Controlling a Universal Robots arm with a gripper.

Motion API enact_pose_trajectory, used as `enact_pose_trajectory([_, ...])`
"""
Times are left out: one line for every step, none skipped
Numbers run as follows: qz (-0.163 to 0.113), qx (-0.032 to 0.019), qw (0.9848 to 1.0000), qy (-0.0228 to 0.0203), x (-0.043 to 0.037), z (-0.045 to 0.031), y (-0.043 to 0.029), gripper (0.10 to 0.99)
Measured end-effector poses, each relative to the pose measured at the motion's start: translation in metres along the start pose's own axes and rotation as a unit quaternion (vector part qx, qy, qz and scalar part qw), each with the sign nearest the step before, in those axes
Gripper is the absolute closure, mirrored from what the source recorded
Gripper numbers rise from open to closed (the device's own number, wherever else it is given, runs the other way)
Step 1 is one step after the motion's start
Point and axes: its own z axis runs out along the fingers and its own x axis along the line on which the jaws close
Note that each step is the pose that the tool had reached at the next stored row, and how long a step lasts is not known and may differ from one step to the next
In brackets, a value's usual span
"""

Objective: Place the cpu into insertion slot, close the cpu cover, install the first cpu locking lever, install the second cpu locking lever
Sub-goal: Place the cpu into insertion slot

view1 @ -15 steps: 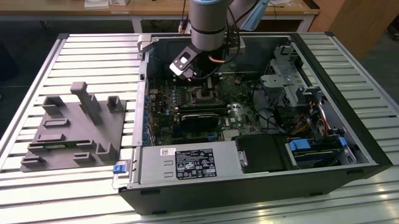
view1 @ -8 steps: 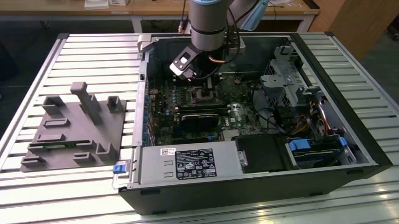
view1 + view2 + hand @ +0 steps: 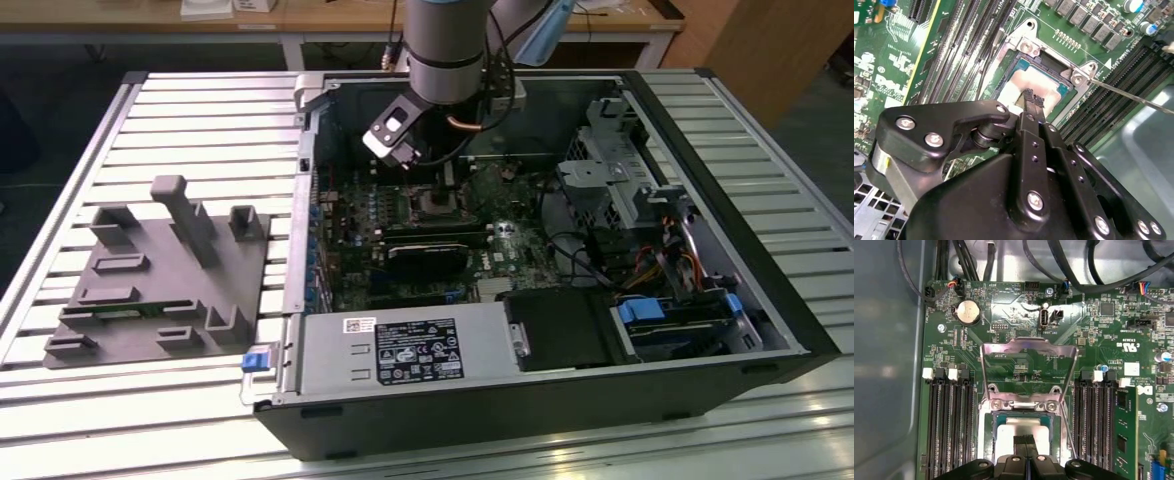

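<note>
The cpu [image 3: 1013, 431] [image 3: 1026, 82], pale and silvery, lies flat inside the insertion slot [image 3: 1026, 46] on the green board. Its cpu cover [image 3: 1024, 346], a thin metal frame, stands hinged open behind the slot. My gripper [image 3: 1025, 440] [image 3: 1034, 98] is shut, its black fingertips pressed together right over the middle of the chip; I cannot tell whether they touch it. A thin wire locking lever [image 3: 1134, 96] sticks out free beside the slot. In the exterior view the gripper [image 3: 437, 186] hangs inside the open computer case above the slot [image 3: 434, 207].
Long black memory slots [image 3: 949, 425] flank the socket, with a green memory module [image 3: 1124, 430] on one side. A grey power supply [image 3: 400, 350], a drive cage [image 3: 614, 150] and cables crowd the case. A grey fixture [image 3: 160, 270] lies at the exterior view's left.
</note>
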Motion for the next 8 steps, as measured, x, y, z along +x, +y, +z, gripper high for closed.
enact_pose_trajectory([0.000, 0.0000, 1.0000, 0.0000, 0.0000, -0.0022, 0.0001, 0.980])
enact_pose_trajectory([0.000, 0.0000, 1.0000, 0.0000, 0.0001, -0.0047, 0.0002, 0.980])
enact_pose_trajectory([0.000, -0.0001, 1.0000, 0.0001, 0.0001, -0.0076, 0.0004, 0.980])
enact_pose_trajectory([0.000, -0.0001, 1.0000, 0.0001, 0.0002, -0.0110, 0.0006, 0.980])
enact_pose_trajectory([0.000, -0.0002, 1.0000, -0.0001, 0.0002, -0.0144, 0.0007, 0.980])
enact_pose_trajectory([0.000, -0.0004, 1.0000, 0.0000, 0.0002, -0.0178, 0.0009, 0.980])
enact_pose_trajectory([0.000, -0.0005, 1.0000, 0.0000, 0.0003, -0.0211, 0.0011, 0.980])
enact_pose_trajectory([0.000, -0.0006, 1.0000, 0.0000, 0.0003, -0.0242, 0.0012, 0.980])
